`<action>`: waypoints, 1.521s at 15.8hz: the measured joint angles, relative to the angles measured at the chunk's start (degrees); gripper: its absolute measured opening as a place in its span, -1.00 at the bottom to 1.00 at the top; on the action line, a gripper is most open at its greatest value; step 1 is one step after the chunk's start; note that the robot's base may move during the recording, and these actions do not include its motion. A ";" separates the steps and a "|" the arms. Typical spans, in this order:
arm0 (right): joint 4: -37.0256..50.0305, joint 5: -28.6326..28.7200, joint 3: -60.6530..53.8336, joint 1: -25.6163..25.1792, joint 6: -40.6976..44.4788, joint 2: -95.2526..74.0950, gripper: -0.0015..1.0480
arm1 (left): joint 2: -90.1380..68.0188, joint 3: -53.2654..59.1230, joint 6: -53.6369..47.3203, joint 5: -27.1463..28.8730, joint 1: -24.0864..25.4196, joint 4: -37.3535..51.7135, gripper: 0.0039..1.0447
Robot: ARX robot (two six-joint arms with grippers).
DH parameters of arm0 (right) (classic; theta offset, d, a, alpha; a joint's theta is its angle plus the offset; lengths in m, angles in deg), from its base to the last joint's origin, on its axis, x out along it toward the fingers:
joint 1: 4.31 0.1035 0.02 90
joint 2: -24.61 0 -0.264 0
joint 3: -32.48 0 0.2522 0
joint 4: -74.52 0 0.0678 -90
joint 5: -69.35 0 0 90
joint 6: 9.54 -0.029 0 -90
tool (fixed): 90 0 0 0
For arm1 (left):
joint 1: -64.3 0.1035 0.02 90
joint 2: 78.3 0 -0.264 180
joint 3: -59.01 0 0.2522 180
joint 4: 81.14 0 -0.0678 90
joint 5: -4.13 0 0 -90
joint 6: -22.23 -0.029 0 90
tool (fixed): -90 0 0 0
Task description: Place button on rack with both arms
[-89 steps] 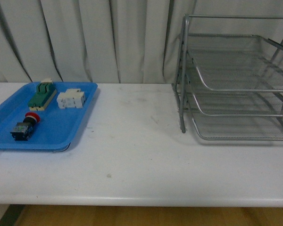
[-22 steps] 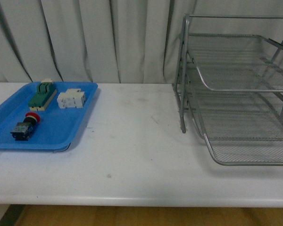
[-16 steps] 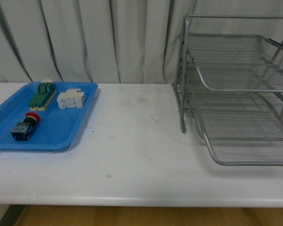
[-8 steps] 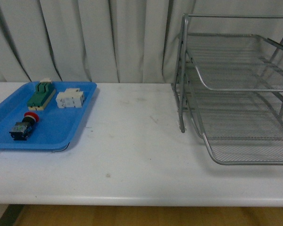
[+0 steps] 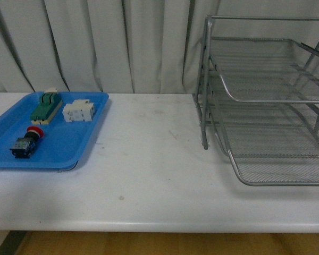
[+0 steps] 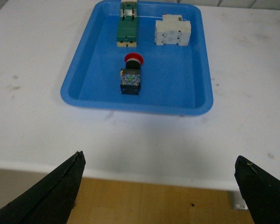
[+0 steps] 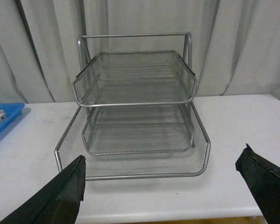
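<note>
Two end effectors released; button (image 5: 25, 142) in blue tray (image 5: 64, 139)

Both hover with fingers spread wide at the near desk edge. The left end effector (image 6: 156, 193) faces the blue tray and the right end effector (image 7: 161, 191) faces the rack (image 7: 135, 93). On the desk (image 5: 149, 175), the button lies in the tray at 9 o'clock, red cap pointing away. Beyond it, the green component (image 5: 47, 107) sits at its 12 o'clock and the white block (image 5: 78, 111) at 2 o'clock. The rack stands at 3 o'clock, middle tier jutting nearest.

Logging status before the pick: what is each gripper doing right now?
Left gripper: open, holding nothing.
Right gripper: open, holding nothing.
</note>
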 joint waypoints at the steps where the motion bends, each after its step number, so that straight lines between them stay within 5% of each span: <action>1: -0.02 0.00 0.00 0.00 0.02 0.00 0.86 | -10.69 -5.09 -0.04 -1.79 1.07 4.20 0.88; 8: 0.00 0.00 0.00 0.00 0.00 0.02 0.87 | -60.92 -45.70 -5.60 -4.85 3.89 -6.29 0.88; 19: 0.00 0.00 0.00 0.00 0.02 0.02 0.87 | -81.90 -72.81 -6.73 -5.84 4.90 -15.85 0.88; 24: 0.00 0.00 0.00 0.00 0.02 0.00 0.87 | -81.57 -71.23 -7.17 -6.67 4.26 -14.88 -0.13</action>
